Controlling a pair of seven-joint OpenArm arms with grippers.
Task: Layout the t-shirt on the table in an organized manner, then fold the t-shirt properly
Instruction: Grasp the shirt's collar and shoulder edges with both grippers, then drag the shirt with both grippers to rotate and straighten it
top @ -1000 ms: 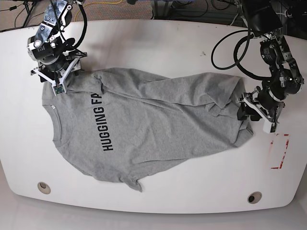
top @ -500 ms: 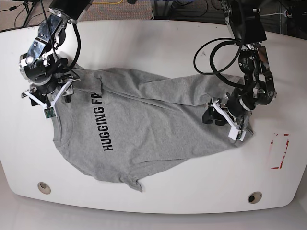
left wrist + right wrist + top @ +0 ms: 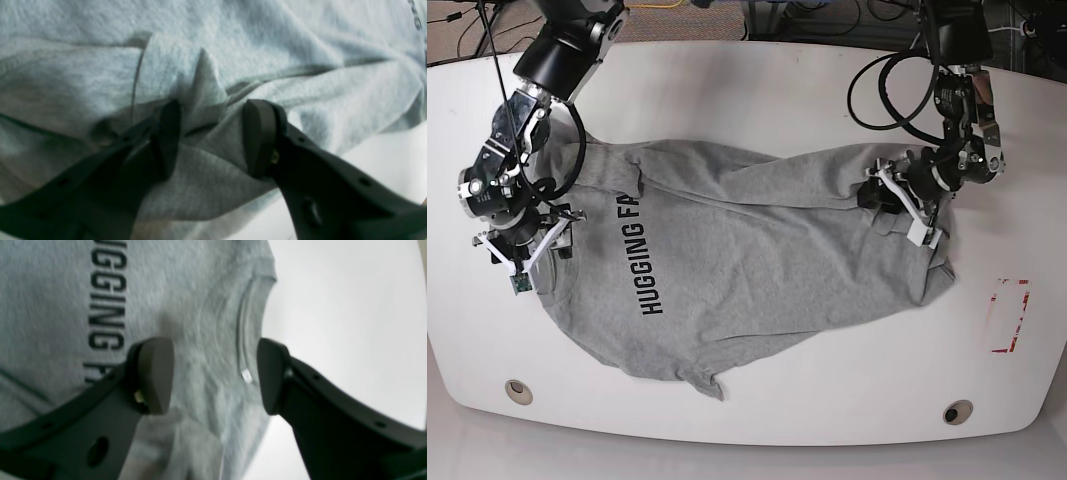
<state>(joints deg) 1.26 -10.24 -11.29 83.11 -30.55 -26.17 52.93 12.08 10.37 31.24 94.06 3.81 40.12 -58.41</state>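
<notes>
A light heather-grey cotton t-shirt [image 3: 747, 265] with black block lettering lies rumpled across the middle of the large white smooth table [image 3: 757, 90], its collar toward the base view's left and its hem bunched toward the right, as both arms of a two-armed robot work at laying it flat. The left gripper [image 3: 210, 136], at the hem end, stands with its dark jaws spread; a raised ridge of grey cloth sits between them, and the left-hand finger [image 3: 168, 133] presses into a crease, but the cloth is not yet pinched. The right gripper [image 3: 215, 375] hovers with jaws spread over the collar end, the ribbed neckline [image 3: 245, 323] and a small white tag [image 3: 246, 376] framed between its fingers, bare table just beyond the shirt's edge.

The step in hand appears to be taking hold of opposite ends to spread the garment. To do it well, the left gripper probably should close on a single hem layer, not on the whole folded ridge, or the crease will travel with it. The right gripper likely needs to drop onto a shoulder seam beside the neckline. Pulling both ends apart evenly, low over the table, would probably smooth the diagonal folds without dragging the shirt toward the red-outlined rectangle mark [image 3: 1010, 315].
</notes>
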